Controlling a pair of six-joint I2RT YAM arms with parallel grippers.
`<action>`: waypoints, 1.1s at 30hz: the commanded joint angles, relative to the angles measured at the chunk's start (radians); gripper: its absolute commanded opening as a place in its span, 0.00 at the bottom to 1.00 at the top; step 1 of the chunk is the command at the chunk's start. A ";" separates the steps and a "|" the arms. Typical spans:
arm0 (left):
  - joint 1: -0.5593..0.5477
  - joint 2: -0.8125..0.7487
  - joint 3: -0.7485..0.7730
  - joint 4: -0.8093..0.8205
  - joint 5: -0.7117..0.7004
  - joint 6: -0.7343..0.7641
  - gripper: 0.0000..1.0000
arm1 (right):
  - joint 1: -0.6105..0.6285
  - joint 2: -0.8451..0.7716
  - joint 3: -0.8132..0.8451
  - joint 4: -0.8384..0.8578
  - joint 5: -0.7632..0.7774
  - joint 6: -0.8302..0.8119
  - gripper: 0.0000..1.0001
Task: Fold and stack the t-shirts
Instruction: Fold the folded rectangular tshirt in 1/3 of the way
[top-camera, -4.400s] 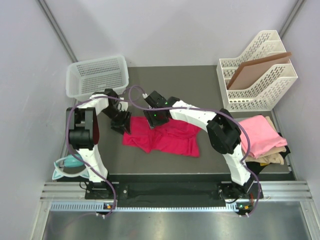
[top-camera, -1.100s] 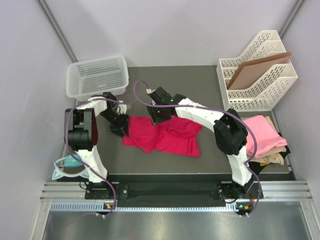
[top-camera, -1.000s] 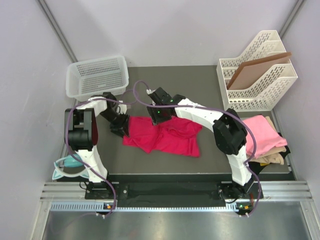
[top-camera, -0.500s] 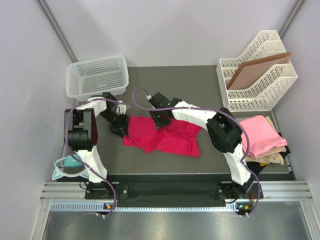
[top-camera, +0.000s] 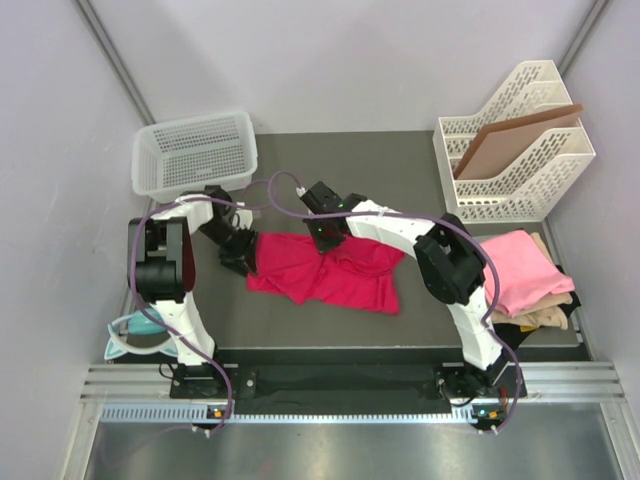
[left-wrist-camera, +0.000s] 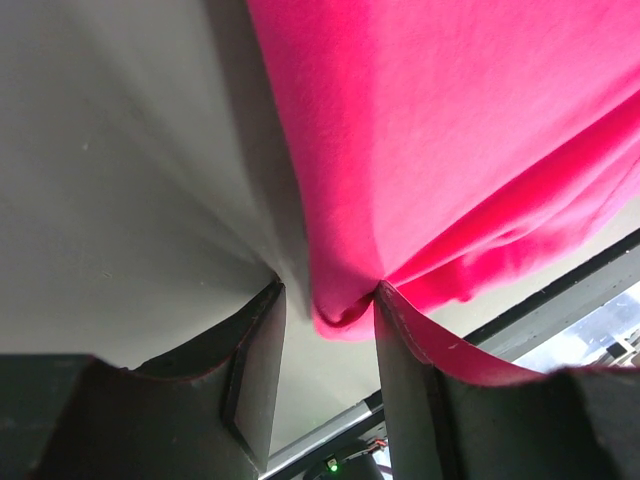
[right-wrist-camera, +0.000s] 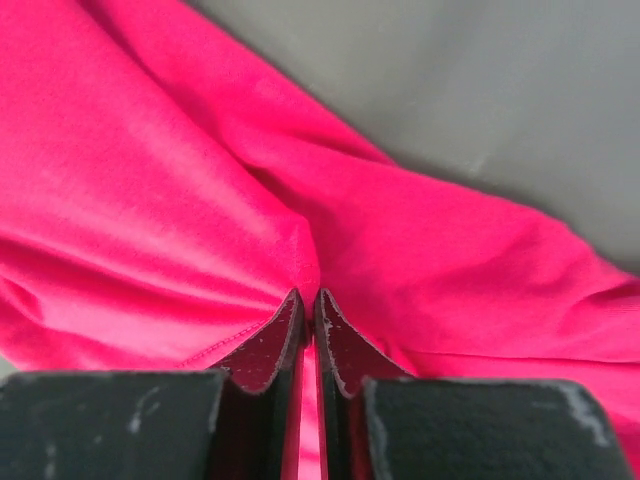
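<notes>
A bright crimson-pink t-shirt (top-camera: 335, 280) lies crumpled on the dark table (top-camera: 400, 170) between the two arms. My right gripper (top-camera: 322, 243) is pressed down on its upper middle. In the right wrist view the fingers (right-wrist-camera: 280, 345) are shut on a thin pinched fold of the shirt (right-wrist-camera: 150, 200). My left gripper (top-camera: 245, 256) sits at the shirt's left edge. In the left wrist view it (left-wrist-camera: 328, 300) stands open, with a corner of the shirt (left-wrist-camera: 450, 130) lying between the fingers and draped over the right one.
A white mesh basket (top-camera: 195, 150) stands at the back left and a white file rack (top-camera: 515, 140) with a brown board at the back right. A light pink t-shirt (top-camera: 520, 265) lies on beige and black cloth (top-camera: 545, 318) at the right edge.
My right gripper has closed from half open onto a fold of the crimson shirt. The left gripper has stayed where it was, still open.
</notes>
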 joint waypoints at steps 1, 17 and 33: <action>0.011 -0.037 -0.013 0.009 -0.011 0.033 0.46 | -0.031 0.007 0.062 -0.009 0.068 -0.036 0.04; 0.019 -0.040 -0.001 -0.006 -0.017 0.041 0.45 | -0.036 0.111 0.208 -0.112 0.050 -0.102 0.16; 0.034 -0.034 0.059 -0.075 0.074 0.037 0.47 | -0.045 -0.280 -0.025 -0.024 0.286 -0.059 0.66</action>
